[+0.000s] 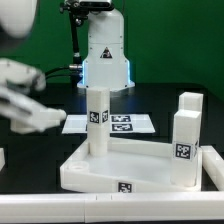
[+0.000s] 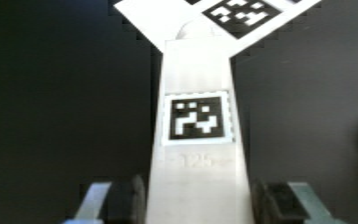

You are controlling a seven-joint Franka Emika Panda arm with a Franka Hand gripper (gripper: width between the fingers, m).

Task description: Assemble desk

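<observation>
- The two-finger gripper (image 2: pixel 195 200) shows in the wrist view as two grey fingers (image 2: pixel 101 200), one on each side of a white square-post plastic leg (image 2: pixel 197 120); the fingers are closed on the post and hold it.
- That leg carries a black-and-white square tag on its near face and runs away from the camera toward the thin flat white marker board (image 2: pixel 229 18) lying on the black table (image 2: pixel 51 100).
- In the exterior view the blurred white robot arm (image 1: pixel 25 100) reaches in from that view's left; its gripper end is not clear there.
- The wide white rimmed plastic desk top (image 1: pixel 140 168) lies flat on the table, near the front, with a tag on its front rim.
- One tagged leg (image 1: pixel 97 120) stands upright at the top's corner on the exterior view's left.
- Two more tagged legs (image 1: pixel 185 135) stand upright close together at the exterior view's right.
- The marker board (image 1: pixel 115 124) lies just behind the desk top.
- A large glossy white robot base (image 1: pixel 105 55) stands further back.
</observation>
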